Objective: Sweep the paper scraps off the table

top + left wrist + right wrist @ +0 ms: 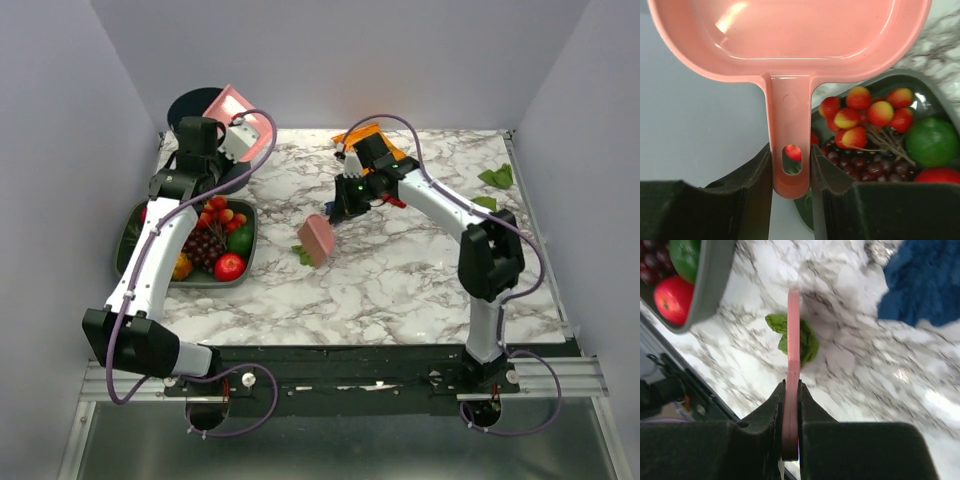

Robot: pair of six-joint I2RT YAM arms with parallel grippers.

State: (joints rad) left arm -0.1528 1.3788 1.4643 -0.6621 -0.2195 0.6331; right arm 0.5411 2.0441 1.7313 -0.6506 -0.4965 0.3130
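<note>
the left claw [791, 157] is partly closed and clamps the handle of the pink dustpan [790, 35], which is lifted at the back left, beyond the far end of the fruit tray [715, 280]. the right claw [791, 390] is pinched almost shut on a thin pink paddle [793, 325]. the paddle's far end sits at a green paper scrap [809, 342] in the middle of the table [400, 290]. more green scraps [497, 177] lie near the table's right edge.

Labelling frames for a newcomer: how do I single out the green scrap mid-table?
On the marble table, look just right of the grey fruit tray. The right gripper holds a flat pink tool there, and the crumpled green scrap lies at its tip. The other green bits sit by the right edge.
</note>
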